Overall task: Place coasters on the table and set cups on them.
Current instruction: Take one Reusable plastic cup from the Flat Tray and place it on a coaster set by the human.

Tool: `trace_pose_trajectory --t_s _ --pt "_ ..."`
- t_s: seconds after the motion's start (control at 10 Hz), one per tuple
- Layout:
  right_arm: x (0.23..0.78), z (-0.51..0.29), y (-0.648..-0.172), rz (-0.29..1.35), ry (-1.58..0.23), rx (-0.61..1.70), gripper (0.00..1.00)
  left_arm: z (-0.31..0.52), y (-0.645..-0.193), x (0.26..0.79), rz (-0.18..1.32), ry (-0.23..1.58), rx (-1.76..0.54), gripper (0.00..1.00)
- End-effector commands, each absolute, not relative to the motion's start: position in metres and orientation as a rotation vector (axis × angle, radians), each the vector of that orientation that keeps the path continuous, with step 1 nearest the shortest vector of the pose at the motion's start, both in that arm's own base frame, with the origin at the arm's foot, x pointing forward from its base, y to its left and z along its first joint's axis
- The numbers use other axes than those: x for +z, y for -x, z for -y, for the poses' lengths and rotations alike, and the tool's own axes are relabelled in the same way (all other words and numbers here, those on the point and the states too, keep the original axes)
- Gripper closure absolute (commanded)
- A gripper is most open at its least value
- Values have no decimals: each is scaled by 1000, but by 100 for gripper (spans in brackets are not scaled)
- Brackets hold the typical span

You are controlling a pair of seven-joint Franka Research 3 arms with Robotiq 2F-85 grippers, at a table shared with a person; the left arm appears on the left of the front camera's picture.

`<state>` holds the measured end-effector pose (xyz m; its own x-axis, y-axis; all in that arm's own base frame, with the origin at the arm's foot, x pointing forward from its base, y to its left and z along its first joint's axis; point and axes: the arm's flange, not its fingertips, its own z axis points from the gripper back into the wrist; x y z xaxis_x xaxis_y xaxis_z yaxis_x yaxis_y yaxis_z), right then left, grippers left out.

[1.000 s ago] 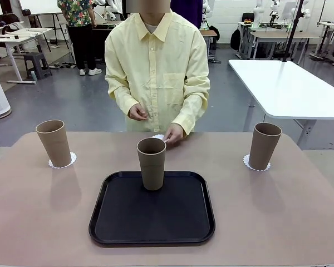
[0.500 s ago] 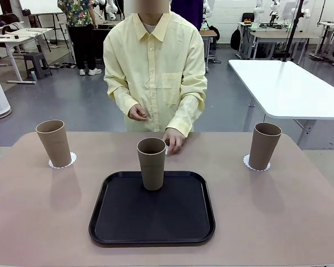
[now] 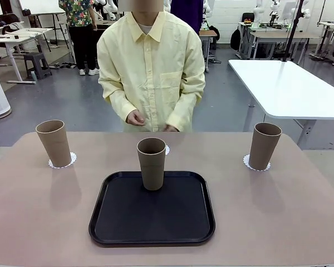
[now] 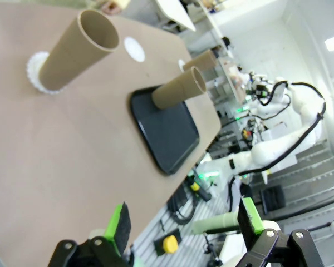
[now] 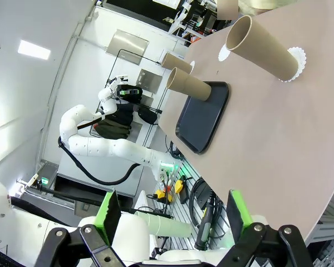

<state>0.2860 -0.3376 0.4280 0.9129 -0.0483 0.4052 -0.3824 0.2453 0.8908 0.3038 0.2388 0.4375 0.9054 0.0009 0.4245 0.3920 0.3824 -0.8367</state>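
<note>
Table (image 3: 278, 222), three cups, three coasters; we are listing:
- Left cup (image 3: 54, 143): standing on left coaster (image 3: 71, 161), near the far-left corner.
- Right cup (image 3: 264, 146): standing on right coaster (image 3: 246, 161), near the far-right corner.
- Middle cup (image 3: 151, 163): standing on the black tray (image 3: 156, 211), mid-table.
- Bare coaster (image 3: 166, 149): lying by the far edge, just behind that cup.
- Curled hand (image 3: 136, 117): loosely clenched, nothing showing in it. Other hand (image 3: 169, 128): we cannot tell.
- Left gripper (image 4: 183, 219), right gripper (image 5: 172, 214): jaws spread, gripping nothing.

We are judging the last cup pending; next calls for lifting it clear of the tray and centring it upright on the bare coaster.
</note>
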Motion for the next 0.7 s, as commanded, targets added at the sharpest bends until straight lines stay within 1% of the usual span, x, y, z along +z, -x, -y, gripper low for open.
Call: trace_pose_trajectory --t_s 0.0,0.6 --pt "427 339 -286 380 -1310 225 0 -239 -302 439 395 1168 -259 0" --pt "427 339 -286 380 -1310 225 0 -239 -302 439 395 1168 -259 0"
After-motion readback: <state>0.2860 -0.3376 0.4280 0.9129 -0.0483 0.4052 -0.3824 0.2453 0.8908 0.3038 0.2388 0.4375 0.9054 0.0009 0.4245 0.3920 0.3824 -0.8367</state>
